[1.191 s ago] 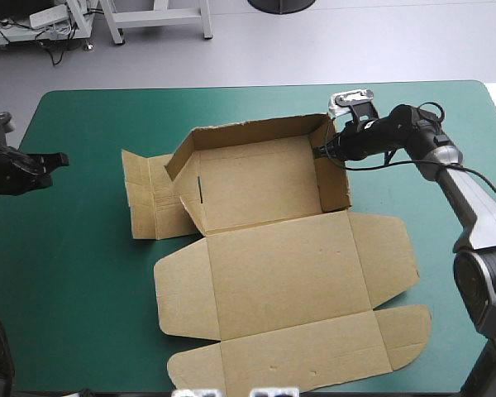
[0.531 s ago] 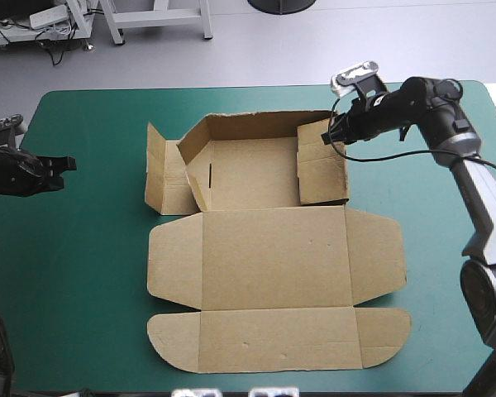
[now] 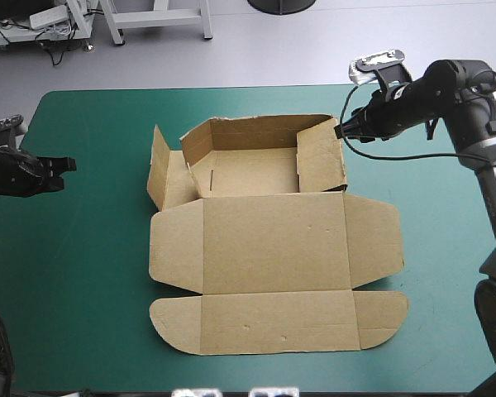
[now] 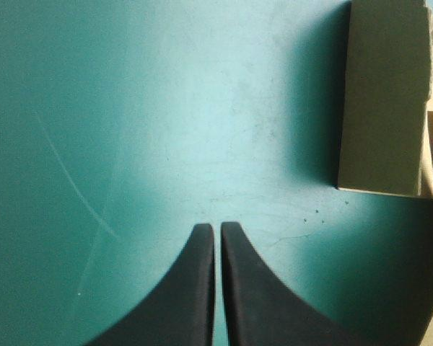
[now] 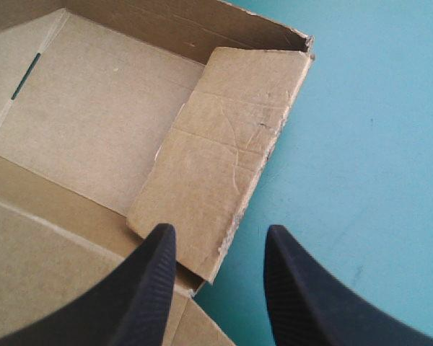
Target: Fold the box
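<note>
The brown box [image 3: 273, 240] lies mid-table, its lid and front flaps flat toward the near edge. At the back its tray has the rear wall [image 3: 256, 128] raised. The right wall flap [image 3: 321, 165] leans inward and the left flap [image 3: 159, 165] stands up. My right gripper [image 3: 341, 130] hovers open by the tray's right rear corner, and that same flap [image 5: 224, 166] lies just ahead of it [image 5: 220, 234], not held. My left gripper [image 3: 66, 165] is shut and holds nothing, well above the cover far left of the box [image 4: 213, 229]. The standing left flap [image 4: 382, 101] shows ahead of it.
A broad strip of the teal-green cover [image 3: 91, 248] separates my left gripper from the box. A narrower strip [image 3: 446, 248] runs along the box's right side. The table's far edge passes just behind my right gripper.
The box has turned square to the table and slid a little left. The right wall flap has folded inward and the left flap has risen. My right gripper has drawn back and right, off the wall.
</note>
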You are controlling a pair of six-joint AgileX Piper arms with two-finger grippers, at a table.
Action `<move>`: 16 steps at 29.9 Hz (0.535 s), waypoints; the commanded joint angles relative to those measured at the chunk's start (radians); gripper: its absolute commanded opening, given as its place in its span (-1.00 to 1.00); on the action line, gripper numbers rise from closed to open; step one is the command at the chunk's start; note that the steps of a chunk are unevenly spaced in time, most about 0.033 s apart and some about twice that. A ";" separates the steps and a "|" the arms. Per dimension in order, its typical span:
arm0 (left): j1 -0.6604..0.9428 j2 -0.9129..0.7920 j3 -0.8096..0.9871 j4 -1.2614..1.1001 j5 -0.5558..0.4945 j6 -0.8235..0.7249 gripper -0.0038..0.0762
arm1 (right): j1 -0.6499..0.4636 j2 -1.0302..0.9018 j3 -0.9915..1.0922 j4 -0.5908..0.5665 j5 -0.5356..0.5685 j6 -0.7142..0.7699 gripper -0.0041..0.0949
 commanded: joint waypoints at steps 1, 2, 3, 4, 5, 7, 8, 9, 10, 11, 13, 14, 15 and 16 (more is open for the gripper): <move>0.001 -0.035 -0.033 -0.035 0.005 -0.001 -0.88 | -0.004 0.019 -0.029 0.007 -0.077 0.012 -0.18; 0.001 -0.035 -0.033 -0.035 0.011 -0.001 -0.88 | -0.004 0.043 -0.029 0.007 -0.079 0.012 -0.18; 0.001 -0.035 -0.033 -0.035 0.015 -0.001 -0.88 | -0.004 0.068 -0.029 0.007 -0.081 0.012 -0.18; 0.001 -0.035 -0.033 -0.035 0.017 -0.001 -0.88 | -0.004 0.088 -0.029 0.007 -0.083 0.012 -0.18; 0.001 -0.035 -0.033 -0.035 0.022 -0.001 -0.88 | -0.004 0.114 -0.029 0.007 -0.086 0.012 -0.18; 0.001 -0.035 -0.033 -0.035 0.029 -0.001 -0.88 | -0.004 0.157 -0.029 0.003 -0.098 0.012 -0.18; 0.001 -0.035 -0.033 -0.035 0.035 -0.001 -0.88 | -0.004 0.182 -0.029 0.003 -0.107 0.012 -0.18; 0.001 -0.035 -0.033 -0.035 0.039 -0.001 -0.88 | -0.004 0.200 -0.029 0.005 -0.118 0.012 -0.18; 0.001 -0.035 -0.033 -0.035 0.045 -0.001 -0.88 | -0.004 0.215 -0.029 0.007 -0.128 0.012 -0.18; 0.001 -0.035 -0.033 -0.035 0.047 -0.001 -0.88 | -0.004 0.224 -0.029 0.015 -0.135 0.012 -0.18; 0.001 -0.035 -0.033 -0.035 0.049 -0.001 -0.88 | -0.004 0.244 -0.029 0.038 -0.153 0.007 -0.18; 0.001 -0.035 -0.033 -0.035 0.049 -0.001 -0.88 | -0.004 0.255 -0.029 0.042 -0.159 0.007 -0.18; 0.001 -0.035 -0.033 -0.035 0.049 -0.001 -0.88 | -0.004 0.261 -0.029 0.045 -0.166 0.007 -0.18; 0.001 -0.035 -0.033 -0.035 0.049 -0.001 -0.88 | -0.004 0.265 -0.029 0.049 -0.174 0.005 -0.18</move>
